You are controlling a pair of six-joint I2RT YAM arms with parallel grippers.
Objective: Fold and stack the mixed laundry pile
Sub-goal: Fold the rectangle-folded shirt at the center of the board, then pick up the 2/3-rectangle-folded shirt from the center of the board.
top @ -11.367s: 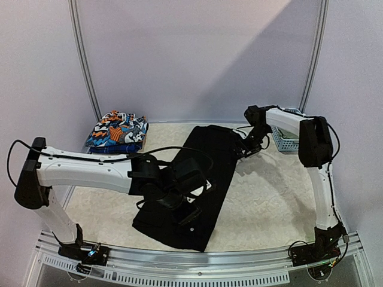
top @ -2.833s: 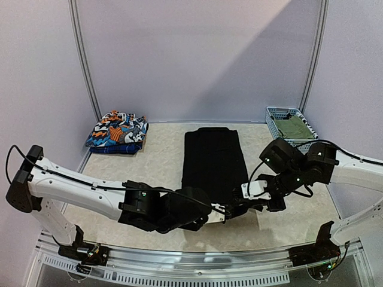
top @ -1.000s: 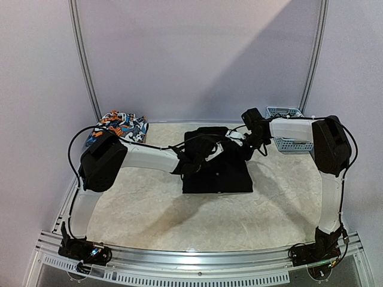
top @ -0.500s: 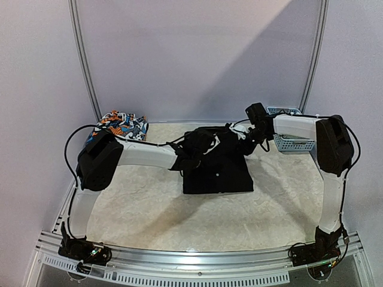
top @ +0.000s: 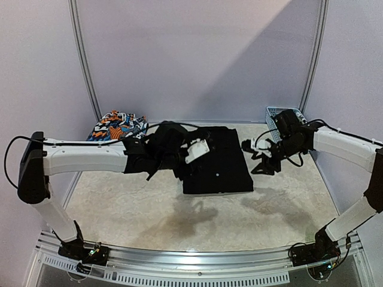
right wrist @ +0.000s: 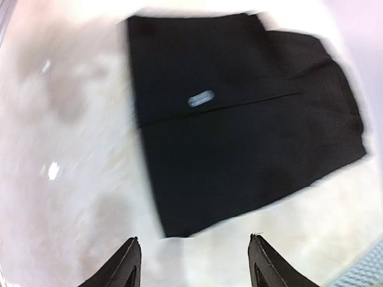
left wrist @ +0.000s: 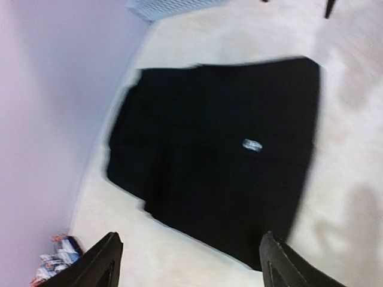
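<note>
The black trousers lie folded into a flat rectangle in the middle of the table; they also fill the left wrist view and the right wrist view. My left gripper hovers over their left edge, open and empty. Just right of the trousers, my right gripper also stands open with nothing in it. A folded orange-blue-white print sits at the back left.
The light-blue lattice basket stands at the back right, mostly behind my right arm; its edge shows in the left wrist view. Cream table surface surrounds the trousers. Both wrist views are motion-blurred.
Both grippers have opened and let go of the trousers' far edge. The left arm drew back to the left, the right arm swung out to the right. The trousers stay folded.
</note>
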